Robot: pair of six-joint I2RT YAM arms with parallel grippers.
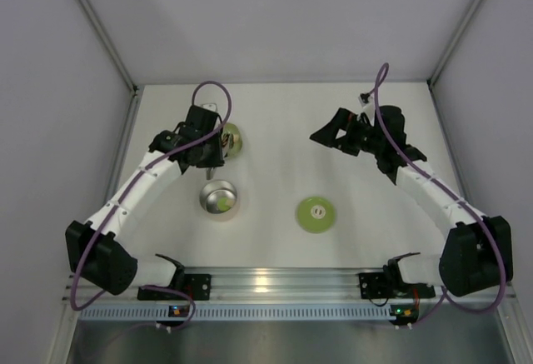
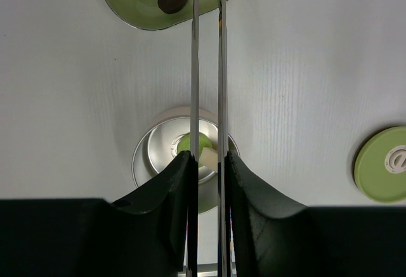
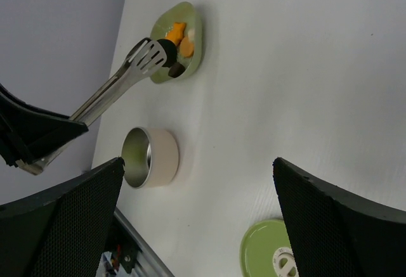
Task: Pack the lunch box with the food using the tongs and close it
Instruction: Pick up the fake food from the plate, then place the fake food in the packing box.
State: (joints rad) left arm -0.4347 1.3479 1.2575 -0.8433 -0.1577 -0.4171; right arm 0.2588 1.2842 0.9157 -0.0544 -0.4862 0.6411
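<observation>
My left gripper (image 2: 208, 163) is shut on the tongs (image 2: 195, 68), whose two thin arms run between its fingers. In the right wrist view the tongs (image 3: 117, 88) reach over the pale green dish (image 3: 193, 17), their slotted tips against a dark piece of food (image 3: 169, 49). Orange pieces (image 3: 178, 33) and another dark one (image 3: 176, 69) lie in that dish. The steel lunch box (image 1: 219, 199) stands open just below my left gripper (image 1: 208, 152), with a green piece (image 2: 187, 144) and a pale piece (image 2: 208, 158) inside. Its green lid (image 1: 316, 214) lies flat to the right. My right gripper (image 1: 333, 135) hangs open and holds nothing.
The dish (image 1: 233, 139) sits at the back left, behind the lunch box. The aluminium rail (image 1: 275, 281) with both arm bases runs along the near edge. White walls close the table at the back and on both sides.
</observation>
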